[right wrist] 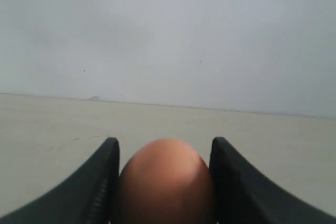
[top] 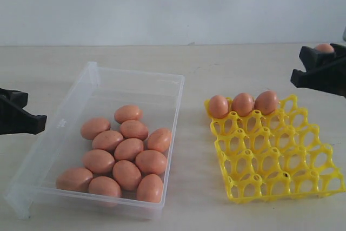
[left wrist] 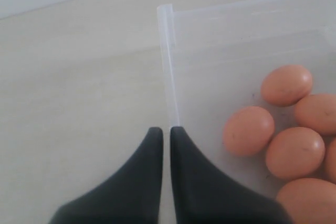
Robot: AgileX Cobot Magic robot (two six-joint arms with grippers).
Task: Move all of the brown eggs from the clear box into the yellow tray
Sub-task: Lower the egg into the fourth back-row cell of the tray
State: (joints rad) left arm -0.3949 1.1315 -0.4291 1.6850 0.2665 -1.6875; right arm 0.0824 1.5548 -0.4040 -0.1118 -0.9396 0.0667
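Note:
Several brown eggs [top: 128,149] lie bunched in the near half of the clear box [top: 92,82], left of centre. The yellow tray [top: 281,155] sits to the right with three brown eggs [top: 243,104] in its far row. My right gripper [top: 313,67] hangs at the right edge, above and beyond the tray, shut on a brown egg [right wrist: 166,182] whose top shows between the fingers [right wrist: 102,177]. My left gripper [left wrist: 166,132] is shut and empty, its tips just over the box's left wall [left wrist: 168,72], beside the eggs [left wrist: 248,129].
The box and tray rest on a pale tabletop [top: 194,85] with a plain wall behind. A bare strip of table separates the box from the tray.

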